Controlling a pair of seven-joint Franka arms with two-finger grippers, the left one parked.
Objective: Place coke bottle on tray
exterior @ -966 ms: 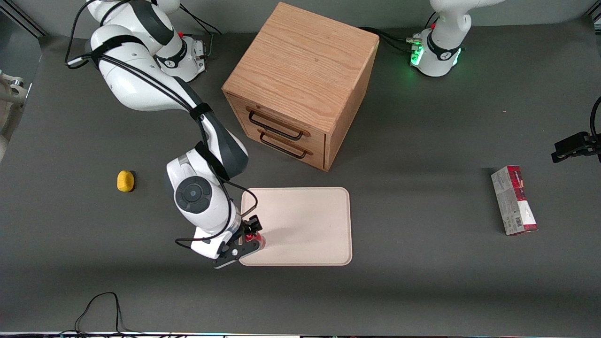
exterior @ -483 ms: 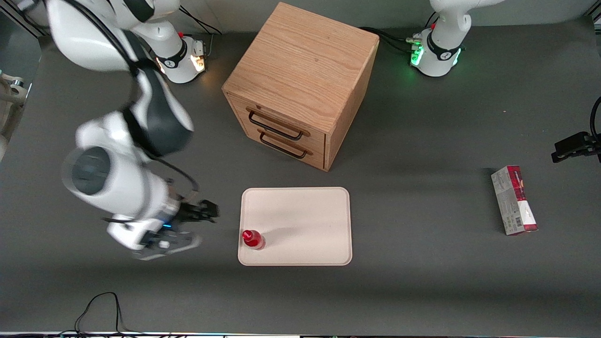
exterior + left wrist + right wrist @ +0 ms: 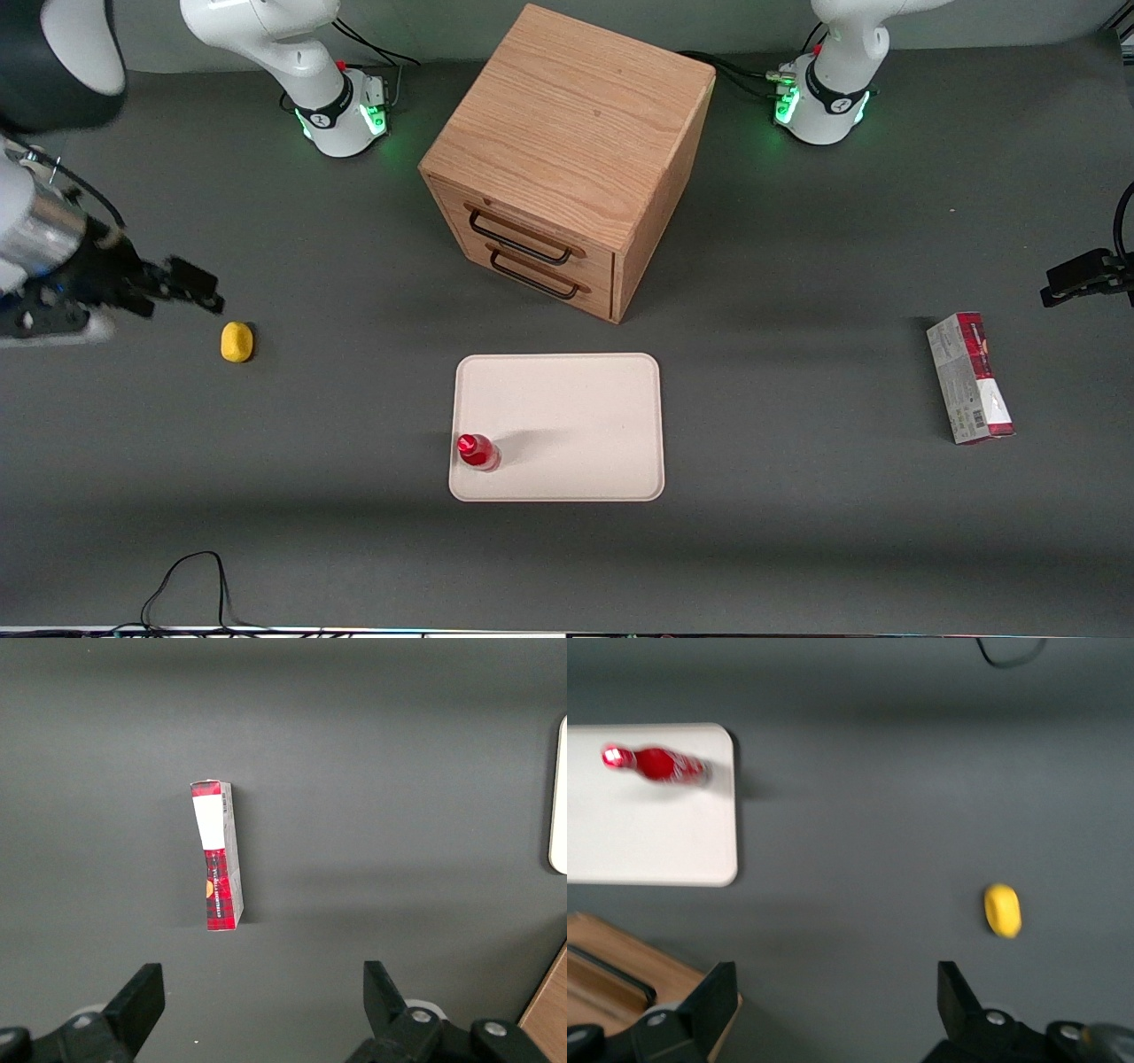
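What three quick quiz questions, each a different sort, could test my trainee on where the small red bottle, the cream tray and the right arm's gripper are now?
1. True or false: the small red coke bottle stands upright on the cream-beige rectangular tray.
2. Which is nearest the right arm's gripper? A) red-and-grey carton B) yellow rounded lump C) oak two-drawer box
3. Fill in: the gripper's fingers are ____ and hold nothing.

Key: 1 true. 2 B. 3 open.
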